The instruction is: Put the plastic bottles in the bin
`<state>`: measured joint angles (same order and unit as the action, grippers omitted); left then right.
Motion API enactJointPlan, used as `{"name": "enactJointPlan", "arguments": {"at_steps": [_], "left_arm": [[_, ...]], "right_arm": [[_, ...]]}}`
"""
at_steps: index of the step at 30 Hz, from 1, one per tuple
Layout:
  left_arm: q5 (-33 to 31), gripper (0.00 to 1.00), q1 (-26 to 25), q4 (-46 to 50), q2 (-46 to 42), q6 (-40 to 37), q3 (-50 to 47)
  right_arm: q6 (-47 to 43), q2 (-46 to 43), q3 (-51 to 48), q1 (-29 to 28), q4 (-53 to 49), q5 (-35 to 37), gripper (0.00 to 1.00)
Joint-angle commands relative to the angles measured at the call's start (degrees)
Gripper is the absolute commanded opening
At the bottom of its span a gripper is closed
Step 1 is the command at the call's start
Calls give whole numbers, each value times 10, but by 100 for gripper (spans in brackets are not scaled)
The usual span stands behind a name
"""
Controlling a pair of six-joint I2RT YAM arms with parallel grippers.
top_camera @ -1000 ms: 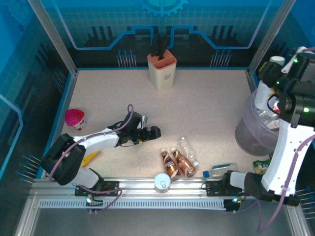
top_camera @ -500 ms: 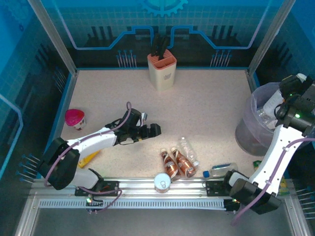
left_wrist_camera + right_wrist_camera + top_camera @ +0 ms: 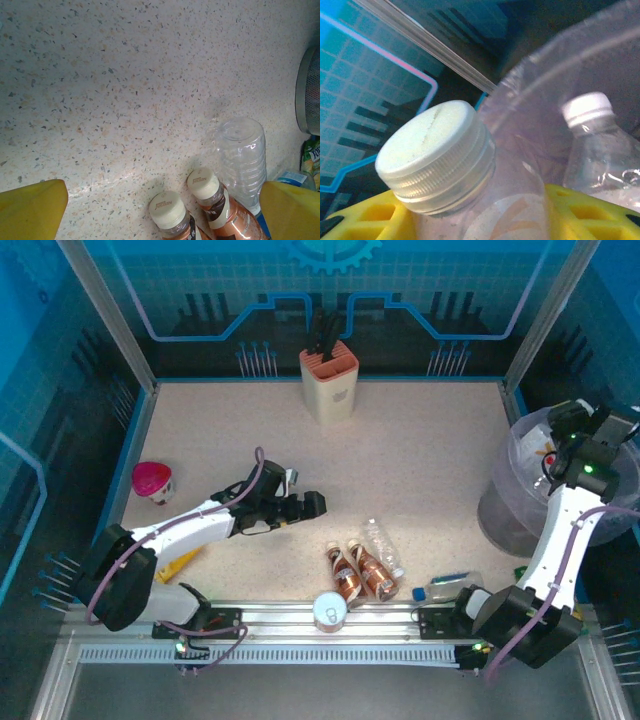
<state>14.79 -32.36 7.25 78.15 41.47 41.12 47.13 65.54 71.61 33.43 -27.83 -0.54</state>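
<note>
a speckled bench (image 3: pixel 420 450) fills a blue-panelled enclosure. the right jaws are clamped on a clear white-capped bottle (image 3: pixel 437 150), with yellow pads (image 3: pixel 375 220) on either side of its body. they hold it at the mouth of the bin (image 3: pixel 505 510) at the right edge of the overhead frame. that position probably lets a release drop the bottle inside the bag rather than on the rim. another clear bottle (image 3: pixel 600 150) already lies in the bin.

the left jaws are spread wide and empty, low over the bench at centre-left. their yellow fingertips (image 3: pixel 30 210) frame two brown bottles (image 3: pixel 170 217) and a ribbed clear bottle (image 3: pixel 240 155) lying side by side, likely the next pick. a blue-capped bottle (image 3: pixel 445 585) lies to the right of that cluster and a silver can (image 3: pixel 329 611) stands just below it.

a second ago the right arm stood high above the bin. it has since come down to the rim with the same grip. the left jaws have barely shifted.
</note>
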Motion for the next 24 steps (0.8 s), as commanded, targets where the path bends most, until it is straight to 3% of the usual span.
{"name": "enactJointPlan", "arguments": {"at_steps": [1, 4, 9, 15, 24], "left_arm": [[-6, 99, 4, 12, -14, -8, 8], [-3, 99, 4, 9, -9, -7, 8], [-3, 99, 4, 5, -7, -6, 7], [0, 99, 4, -4, -2, -4, 5], [4, 99, 4, -14, 8, -4, 8]], "right_arm": [[20, -7, -18, -8, -12, 3, 56], [20, -13, -39, -9, -19, 3, 59], [-3, -16, -21, -9, -41, -3, 81], [-66, -11, 44, -17, -97, 7, 99], [-162, 9, 138, -52, -188, 16, 100]]}}
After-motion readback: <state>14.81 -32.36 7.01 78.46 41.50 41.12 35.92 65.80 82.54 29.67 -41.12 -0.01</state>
